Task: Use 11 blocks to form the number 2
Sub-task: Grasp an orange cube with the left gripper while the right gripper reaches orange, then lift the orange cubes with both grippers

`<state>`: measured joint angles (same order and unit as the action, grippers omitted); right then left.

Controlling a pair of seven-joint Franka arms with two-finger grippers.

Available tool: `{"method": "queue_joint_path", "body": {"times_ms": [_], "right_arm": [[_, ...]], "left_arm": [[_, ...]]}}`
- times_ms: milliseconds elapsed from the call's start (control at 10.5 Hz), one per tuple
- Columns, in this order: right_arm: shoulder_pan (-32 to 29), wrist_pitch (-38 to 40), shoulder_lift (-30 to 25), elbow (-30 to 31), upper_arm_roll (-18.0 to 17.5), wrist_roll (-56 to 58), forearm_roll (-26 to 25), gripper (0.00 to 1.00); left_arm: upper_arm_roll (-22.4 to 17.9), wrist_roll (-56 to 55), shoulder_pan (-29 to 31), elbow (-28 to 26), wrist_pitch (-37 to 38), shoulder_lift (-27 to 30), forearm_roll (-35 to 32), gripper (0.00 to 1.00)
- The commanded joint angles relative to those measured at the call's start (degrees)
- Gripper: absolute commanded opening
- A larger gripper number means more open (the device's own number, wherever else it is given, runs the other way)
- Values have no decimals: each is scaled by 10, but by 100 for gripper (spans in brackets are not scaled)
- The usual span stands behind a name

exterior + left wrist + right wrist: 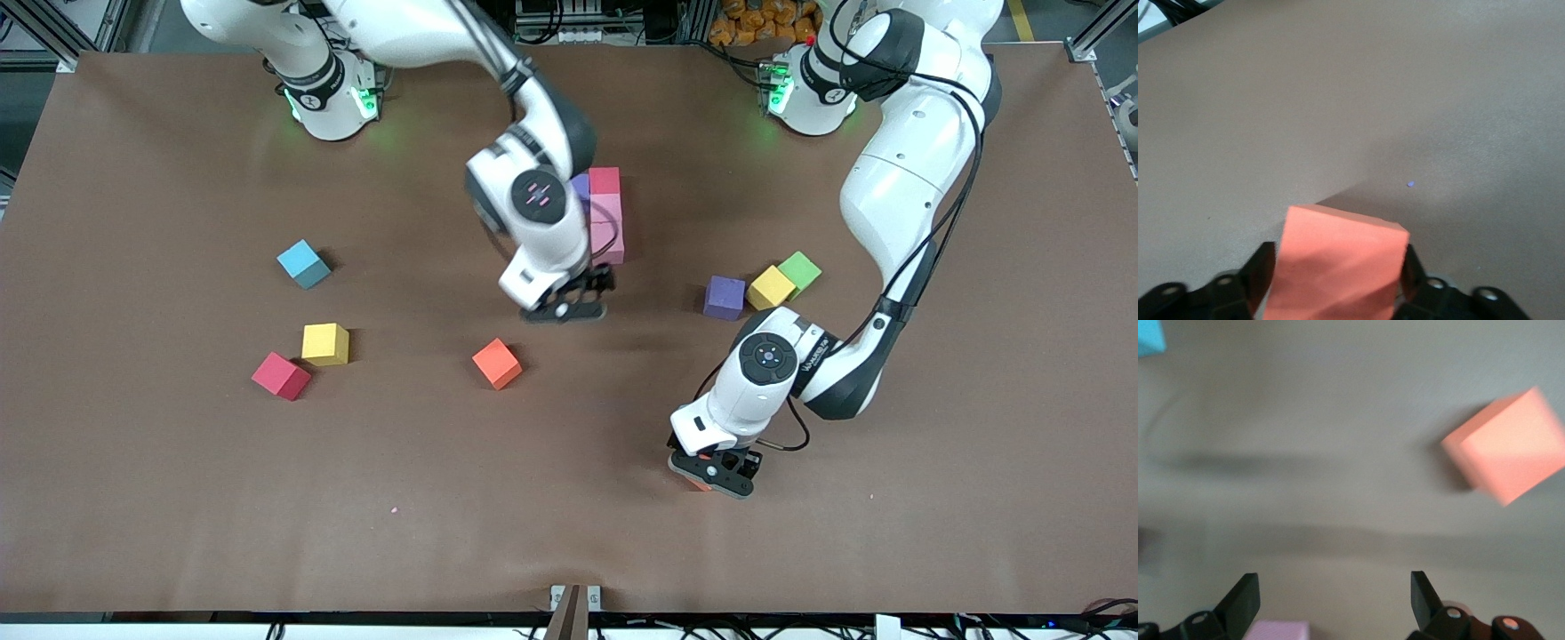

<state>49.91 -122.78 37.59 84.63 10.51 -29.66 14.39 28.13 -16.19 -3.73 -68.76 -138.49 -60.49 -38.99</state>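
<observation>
Front view hides most of an orange block [1338,267] — left gripper [716,471] flanks it, grip uncertain.

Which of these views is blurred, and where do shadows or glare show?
Right wrist view: motion-smeared, the orange block and table streaked. Left wrist view: sharp, the orange block between the left gripper fingers casting a soft shadow. Front view: sharp, even light, green glow at both arm bases, short shadows beside the blocks.

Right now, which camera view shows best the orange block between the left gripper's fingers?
The left wrist view: the orange block fills the space between the fingers. The front view shows only an orange sliver under the left gripper. The right wrist view misses it.
</observation>
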Motion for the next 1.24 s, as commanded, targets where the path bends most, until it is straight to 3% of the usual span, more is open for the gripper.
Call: {"method": "queue_joint_path", "body": {"times_ms": [0,191,477,953,1144], "right_arm": [[-48,8,3,-7,-7,129,-2,100],[-78,8,9,-6,-7,241,-4,100],[-98,4,25,-3,-7,358,-67,100],[-90,-37,64,0,-8,360,-74,100],[-95,-54,73,1,-8,360,-86,100]], "left_arm": [[-7,11,-7,9,-4,-2,15,26],[-7,9,-7,8,4,10,28,18],[3,16,-8,9,59,39,27,19],[113,12,26,-12,188,101,42,19],[153,-4,64,-72,199,129,41,19]]}}
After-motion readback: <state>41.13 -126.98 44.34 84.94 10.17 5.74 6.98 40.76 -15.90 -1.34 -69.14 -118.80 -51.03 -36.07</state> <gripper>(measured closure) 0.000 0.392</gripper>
